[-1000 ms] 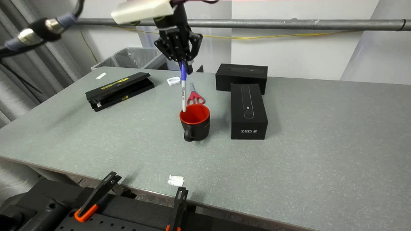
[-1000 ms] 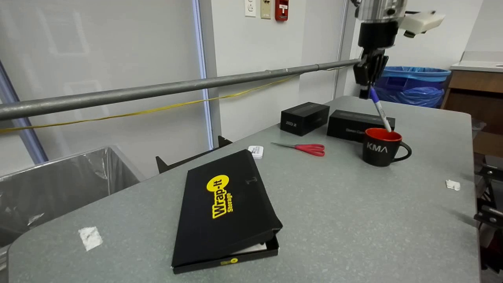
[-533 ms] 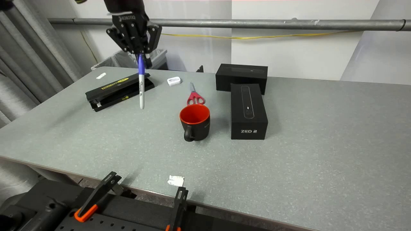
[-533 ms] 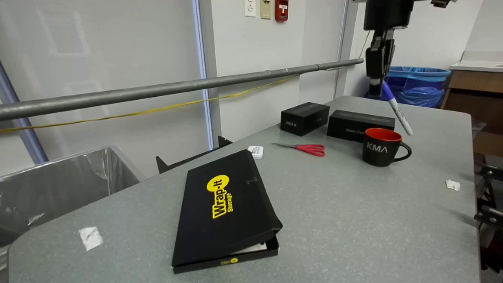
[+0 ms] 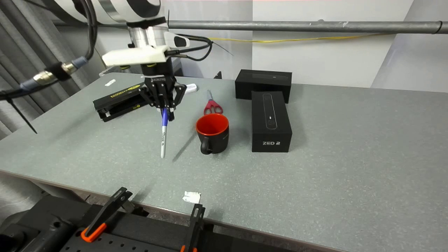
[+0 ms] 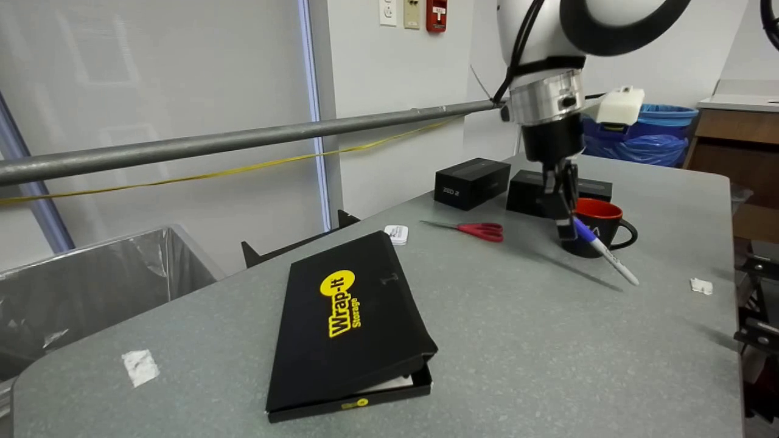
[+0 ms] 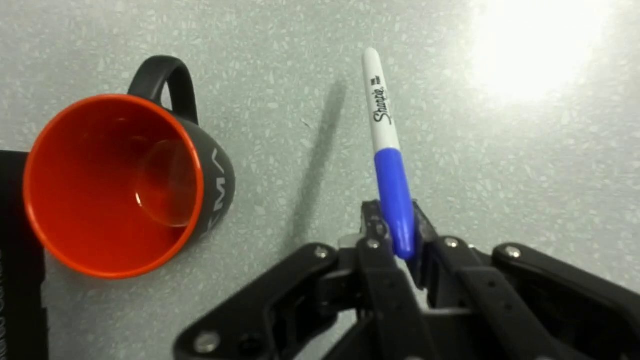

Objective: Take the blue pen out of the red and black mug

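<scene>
- Setting the blue pen (image 7: 387,150) down, I'd guess;
- gripper (image 7: 395,220), jaws clamped on its blue end;
- lower it clear of the mug (image 7: 120,185);
- release only on the table (image 5: 238,175).

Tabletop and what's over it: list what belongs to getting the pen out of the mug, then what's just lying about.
For the job:
pen, held in the jaws, clear of the mug;
mug, standing upright.

Lying about:
scissors;
Wrap-It box;
two ZED 2 boxes;
small white item, unclear what;
two white scraps.
</scene>
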`<state>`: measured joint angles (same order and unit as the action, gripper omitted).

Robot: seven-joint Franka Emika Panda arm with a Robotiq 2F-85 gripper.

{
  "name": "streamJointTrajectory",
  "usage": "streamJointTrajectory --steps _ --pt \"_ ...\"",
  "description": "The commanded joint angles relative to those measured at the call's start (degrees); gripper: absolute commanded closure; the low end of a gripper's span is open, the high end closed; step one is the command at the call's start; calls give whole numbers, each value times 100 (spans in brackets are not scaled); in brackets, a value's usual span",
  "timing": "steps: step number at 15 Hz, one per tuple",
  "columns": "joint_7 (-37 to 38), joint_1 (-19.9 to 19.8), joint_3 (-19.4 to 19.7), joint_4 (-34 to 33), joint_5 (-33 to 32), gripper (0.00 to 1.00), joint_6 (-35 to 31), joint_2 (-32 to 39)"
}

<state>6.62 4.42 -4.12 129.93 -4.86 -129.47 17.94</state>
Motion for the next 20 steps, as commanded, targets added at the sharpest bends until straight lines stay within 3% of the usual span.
streamJointTrajectory --steps 1,4,5,7,14,20 --pt "231 194 177 -752 -349 97 301 831" --pt "248 277 244 -1039 -461 97 358 1159" --pt "265 305 256 -1103 -465 61 380 1212" --pt "261 359 279 -1204 -502 53 429 1280" --pt "287 457 330 -1338 -526 1 454 1335" --pt "140 353 257 -1177 -367 0 250 1244"
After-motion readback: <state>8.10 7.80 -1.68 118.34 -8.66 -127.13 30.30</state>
